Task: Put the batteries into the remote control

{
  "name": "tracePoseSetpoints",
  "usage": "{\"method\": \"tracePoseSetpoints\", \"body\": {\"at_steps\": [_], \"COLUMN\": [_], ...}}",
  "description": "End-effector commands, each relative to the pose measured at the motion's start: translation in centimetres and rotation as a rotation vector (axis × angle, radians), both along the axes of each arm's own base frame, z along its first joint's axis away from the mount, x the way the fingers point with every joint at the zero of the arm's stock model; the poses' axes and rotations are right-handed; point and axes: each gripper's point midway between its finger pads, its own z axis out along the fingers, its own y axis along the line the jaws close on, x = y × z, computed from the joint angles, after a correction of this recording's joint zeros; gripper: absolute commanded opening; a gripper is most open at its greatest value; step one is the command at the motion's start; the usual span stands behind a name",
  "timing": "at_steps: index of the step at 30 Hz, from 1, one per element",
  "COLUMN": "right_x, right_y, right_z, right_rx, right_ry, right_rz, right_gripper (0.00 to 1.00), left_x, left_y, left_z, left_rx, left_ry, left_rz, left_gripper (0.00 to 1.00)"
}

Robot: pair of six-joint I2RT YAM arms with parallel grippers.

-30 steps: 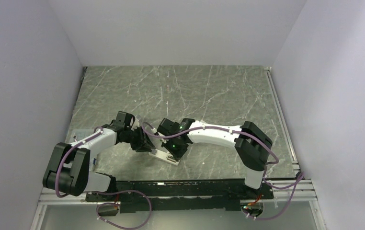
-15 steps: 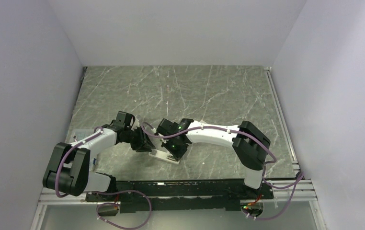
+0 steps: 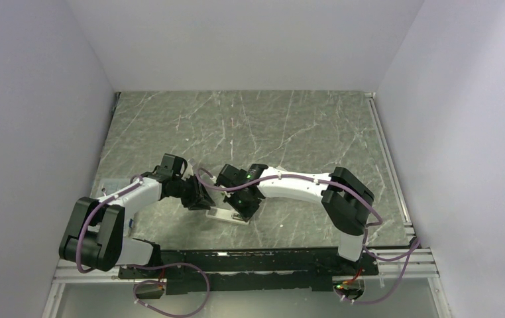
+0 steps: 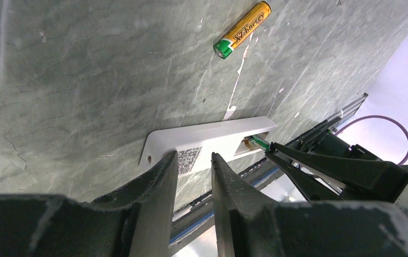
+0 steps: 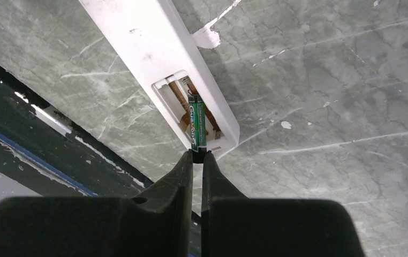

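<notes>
The white remote control (image 3: pixel 228 216) lies back-up on the marble table, with its battery compartment (image 5: pixel 183 107) open. My right gripper (image 5: pixel 197 155) is shut on the end of the greenish battery (image 5: pixel 197 127). The battery's far end sits in the compartment's right slot. This battery also shows in the left wrist view (image 4: pixel 256 142). My left gripper (image 4: pixel 194 158) stands over the remote's (image 4: pixel 212 140) QR-code end. Its jaws are a narrow gap apart and hold nothing. The orange-gold battery (image 4: pixel 243 29) lies loose on the table beyond the remote.
The black rail (image 3: pixel 256 255) of the arm mount runs along the table's near edge, close in front of the remote. It also shows in the right wrist view (image 5: pixel 41 123). Grey walls enclose the table on the left, back and right.
The right arm has edged slightly left with the greenish battery. The left arm has hardly moved, but the remote has turned a little.
</notes>
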Motion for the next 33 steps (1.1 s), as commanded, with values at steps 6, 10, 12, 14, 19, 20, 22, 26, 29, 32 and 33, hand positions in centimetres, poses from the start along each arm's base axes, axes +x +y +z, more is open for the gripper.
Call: {"method": "tracePoseSetpoints", "body": {"at_steps": [6,10,12,14,19,20,22,26,29,32,33], "right_x": [0.9,1.0,1.0,1.0,0.9,1.0,1.0,1.0,1.1,1.3,1.4], "right_y": [0.7,1.1,1.2,1.0,0.6,0.5,0.4,0.3,0.3,0.3,0.2], "right_z": [1.3,2.0,2.2,2.1,1.5,1.4,1.3,1.1,1.0,1.0,1.0], "right_rx": [0.011,0.032,0.037,0.031,0.006,0.003,-0.004,-0.009,-0.012,-0.017,-0.018], "right_ry": [-0.045,-0.052,-0.053,-0.052,-0.050,-0.050,-0.049,-0.051,-0.054,-0.063,-0.067], "right_rz": [-0.015,-0.010,-0.008,-0.005,0.004,0.007,0.009,0.012,0.010,0.006,0.003], "right_gripper": [0.00,0.00,0.00,0.00,0.00,0.00,0.00,0.00,0.02,0.09,0.10], "left_x": [-0.1,-0.2,-0.1,-0.1,-0.2,-0.2,-0.2,-0.1,-0.1,-0.1,-0.1], "left_y": [-0.4,-0.3,-0.3,-0.3,-0.3,-0.3,-0.3,-0.3,-0.3,-0.3,-0.3], "left_z": [0.1,0.0,0.0,0.1,0.0,0.0,0.0,0.0,0.0,0.0,0.0], "left_rx": [-0.019,-0.018,-0.017,-0.015,-0.014,-0.014,-0.013,-0.012,-0.012,-0.012,-0.012], "left_ry": [-0.009,-0.006,-0.008,-0.009,-0.007,-0.007,-0.007,-0.007,-0.005,-0.004,-0.004], "left_rz": [-0.015,-0.013,-0.012,-0.011,-0.010,-0.010,-0.009,-0.008,-0.007,-0.006,-0.006], "left_gripper": [0.34,0.35,0.34,0.35,0.35,0.35,0.35,0.35,0.35,0.35,0.35]}}
